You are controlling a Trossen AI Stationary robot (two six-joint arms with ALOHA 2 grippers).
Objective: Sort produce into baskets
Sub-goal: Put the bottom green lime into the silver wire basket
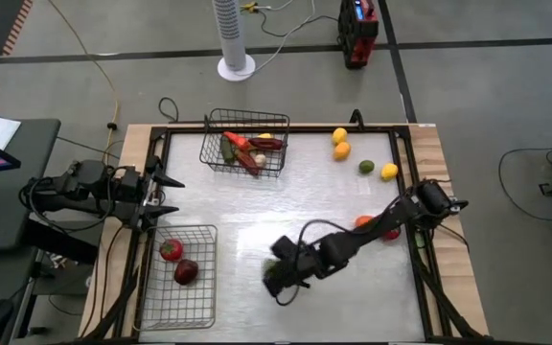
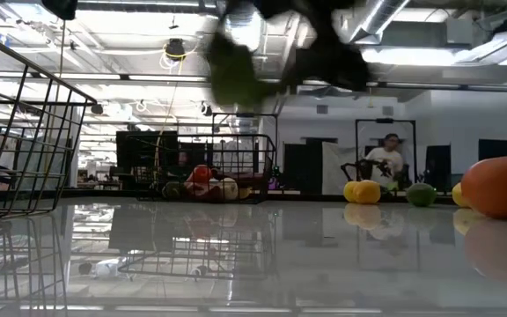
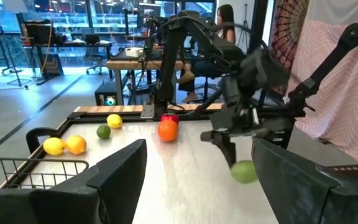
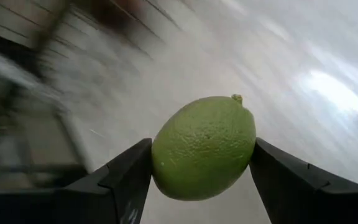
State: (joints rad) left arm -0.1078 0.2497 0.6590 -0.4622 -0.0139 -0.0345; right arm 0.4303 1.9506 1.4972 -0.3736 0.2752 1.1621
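My right gripper (image 1: 278,276) is shut on a green lime (image 4: 202,147) above the middle of the table, right of the near-left basket (image 1: 178,276), which holds two red fruits. The far basket (image 1: 245,144) holds red and green produce. Two yellow-orange fruits (image 1: 341,144), a lime (image 1: 366,166), a lemon (image 1: 389,172), an orange (image 1: 363,221) and a red fruit (image 1: 391,233) lie on the table's right side. My left gripper (image 1: 172,195) is open at the left edge, touching nothing. My right gripper pinches the lime's two opposite sides (image 4: 160,155) between its two fingers, the stem nub (image 4: 236,98) showing above them. The lime (image 3: 243,171) sits between the fingers, lifted clear of the table.
A white tower fan (image 1: 235,38) and a red device (image 1: 358,29) stand on the floor beyond the far edge. A person (image 2: 385,158) sits in the room behind. Bare tabletop (image 1: 257,211) lies between the two baskets.
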